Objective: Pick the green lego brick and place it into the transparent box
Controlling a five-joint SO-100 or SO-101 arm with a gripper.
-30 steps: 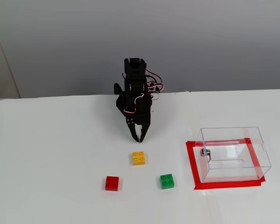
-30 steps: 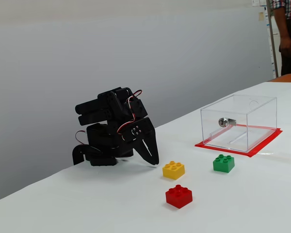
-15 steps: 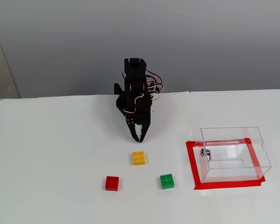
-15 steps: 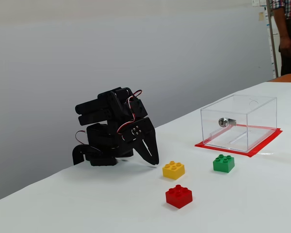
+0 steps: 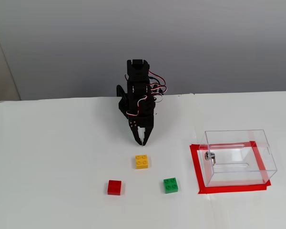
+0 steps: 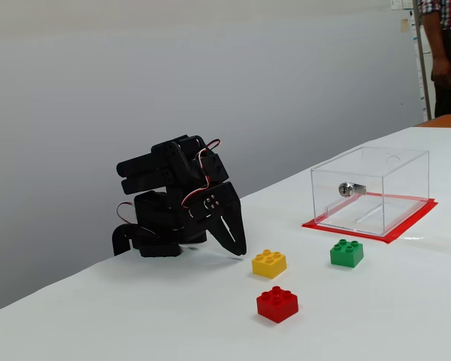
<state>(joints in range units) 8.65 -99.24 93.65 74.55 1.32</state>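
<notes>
Nothing is done yet. Toward the tabletop's near edge sits the green lego brick, untouched, just beside the empty transparent box. Farther back, the gripper hangs clenched and empty, near the far edge; pick and placement remain.

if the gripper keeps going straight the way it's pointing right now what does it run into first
Most likely the white table. The gripper is folded down, shut, tips aimed steeply at the surface just short of the yellow brick. The side fixed view suggests the tips land before the brick, though depth is uncertain.
</notes>
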